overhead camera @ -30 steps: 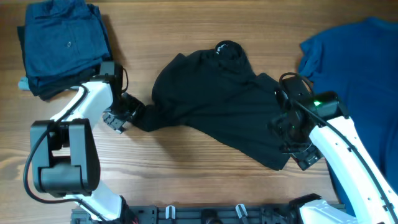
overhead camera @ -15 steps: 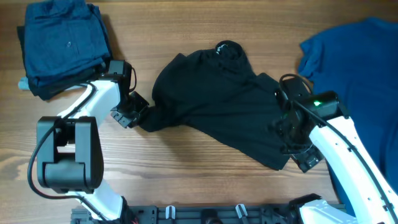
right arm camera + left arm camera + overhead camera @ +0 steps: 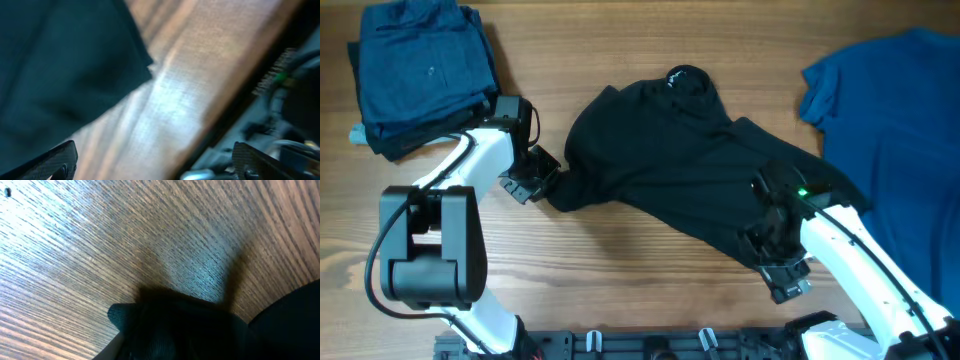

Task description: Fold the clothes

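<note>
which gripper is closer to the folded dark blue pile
Left. The left gripper sits close beside the folded dark blue pile, toward the black shirt; the right gripper is far off, at that shirt's opposite lower edge.

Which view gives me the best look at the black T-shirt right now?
Overhead: nearly all of the black T-shirt shows, bunched up. Left wrist shows only a dark corner; right wrist only a blurred edge.

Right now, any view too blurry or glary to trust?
Overhead: sharp, even light, though the black T-shirt hides its folds. Left wrist: table grain crisp, mild sheen. Right wrist: smeared throughout, bright glare streak on wood.
</note>
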Available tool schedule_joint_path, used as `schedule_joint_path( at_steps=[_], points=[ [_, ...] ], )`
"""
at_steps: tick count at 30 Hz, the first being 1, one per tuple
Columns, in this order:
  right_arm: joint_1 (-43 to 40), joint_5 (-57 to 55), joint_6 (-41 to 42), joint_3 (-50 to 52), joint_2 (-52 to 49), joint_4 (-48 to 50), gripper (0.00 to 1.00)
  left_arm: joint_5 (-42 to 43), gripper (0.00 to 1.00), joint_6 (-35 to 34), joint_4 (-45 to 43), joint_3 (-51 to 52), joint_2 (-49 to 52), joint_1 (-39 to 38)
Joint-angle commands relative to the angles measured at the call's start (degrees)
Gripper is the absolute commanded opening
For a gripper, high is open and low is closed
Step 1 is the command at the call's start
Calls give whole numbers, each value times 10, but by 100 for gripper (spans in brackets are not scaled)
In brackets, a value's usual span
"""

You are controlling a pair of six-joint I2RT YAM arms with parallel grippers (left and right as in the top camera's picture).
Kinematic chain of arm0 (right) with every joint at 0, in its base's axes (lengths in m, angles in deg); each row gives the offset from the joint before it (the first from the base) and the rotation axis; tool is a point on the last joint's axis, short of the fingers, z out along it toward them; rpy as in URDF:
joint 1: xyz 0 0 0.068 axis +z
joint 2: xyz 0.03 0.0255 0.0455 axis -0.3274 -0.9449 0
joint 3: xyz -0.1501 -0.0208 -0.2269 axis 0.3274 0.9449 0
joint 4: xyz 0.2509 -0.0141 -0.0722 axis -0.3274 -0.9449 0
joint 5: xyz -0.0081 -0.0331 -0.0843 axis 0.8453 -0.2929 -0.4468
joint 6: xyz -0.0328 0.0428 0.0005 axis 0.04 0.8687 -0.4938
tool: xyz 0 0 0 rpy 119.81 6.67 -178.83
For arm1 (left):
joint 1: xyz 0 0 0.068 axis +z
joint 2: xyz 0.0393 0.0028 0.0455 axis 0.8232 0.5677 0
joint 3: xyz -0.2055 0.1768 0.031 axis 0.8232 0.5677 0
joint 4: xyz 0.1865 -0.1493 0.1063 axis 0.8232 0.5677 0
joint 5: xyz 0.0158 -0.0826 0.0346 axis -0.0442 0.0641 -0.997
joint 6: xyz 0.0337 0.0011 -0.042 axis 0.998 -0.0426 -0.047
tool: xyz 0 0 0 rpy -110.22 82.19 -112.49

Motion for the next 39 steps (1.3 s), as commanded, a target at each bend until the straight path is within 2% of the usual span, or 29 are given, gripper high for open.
schedule_joint_path(
  at_steps=[1, 8, 22, 28, 39],
  points=[
    [-2, -29, 39, 30, -7, 45, 100, -6, 30, -7, 2, 3, 19, -2],
    [-2, -94, 38, 55, -16, 80, 100, -5, 29, -5, 3, 3, 19, -2],
    [-2, -81, -25, 56, -68, 142, 100, 12, 29, -5, 4, 3, 19, -2],
    [-2, -78, -25, 59, -104, 167, 100, 12, 29, -5, 4, 3, 19, -2],
    [-2, -53, -26, 163, -105, 275, 97, 11, 29, -5, 4, 3, 19, -2]
  ],
)
